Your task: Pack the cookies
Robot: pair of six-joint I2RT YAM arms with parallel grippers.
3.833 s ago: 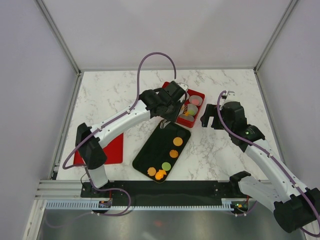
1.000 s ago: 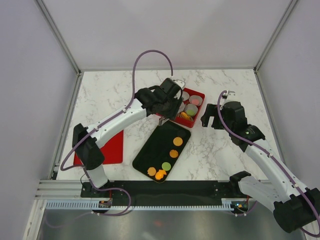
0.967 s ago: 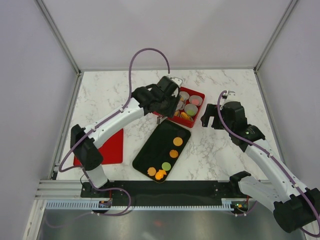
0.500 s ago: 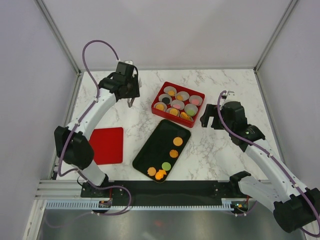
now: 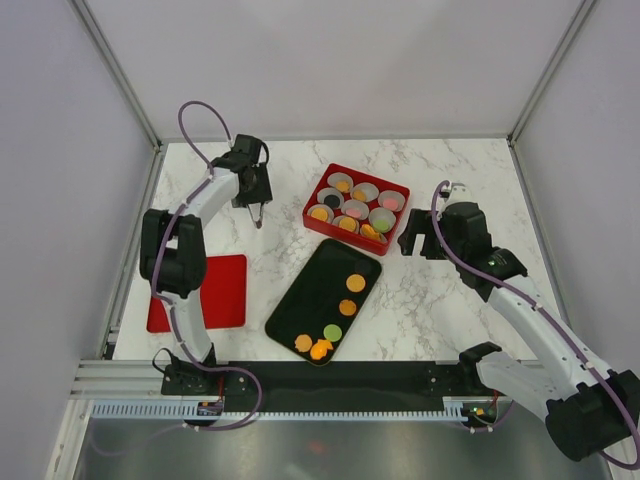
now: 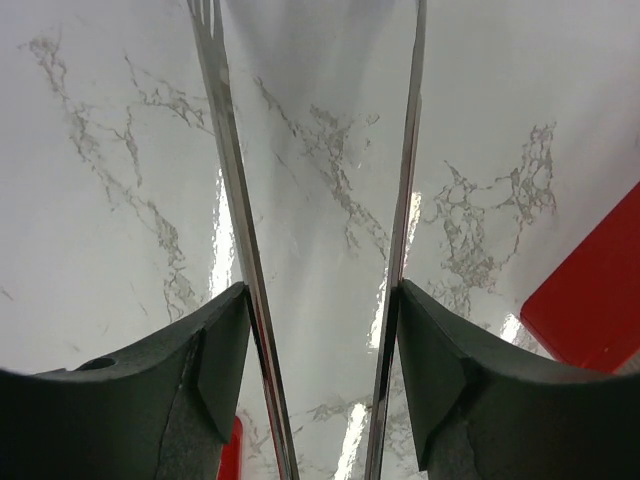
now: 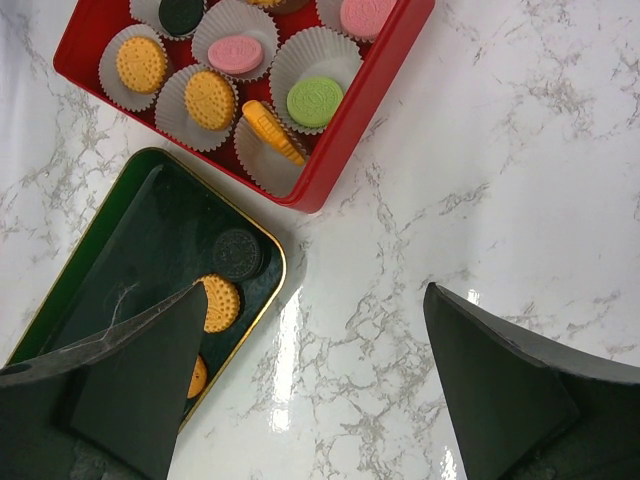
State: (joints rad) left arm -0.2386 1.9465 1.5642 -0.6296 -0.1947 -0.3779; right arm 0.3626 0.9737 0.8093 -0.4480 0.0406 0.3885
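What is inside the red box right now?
The red box holds white paper cups with cookies: orange, pink, green and dark ones, one orange tilted on edge. Its far end is cut off in the wrist view.

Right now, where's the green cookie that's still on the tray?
Top view: the green cookie lies near the front end of the black tray, right of centre, just behind the orange cookies at the front corner.

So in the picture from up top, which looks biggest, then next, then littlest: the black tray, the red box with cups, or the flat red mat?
1. black tray, clearly largest.
2. red box and flat red mat: too alike to rank, and the left arm hides part of the mat.
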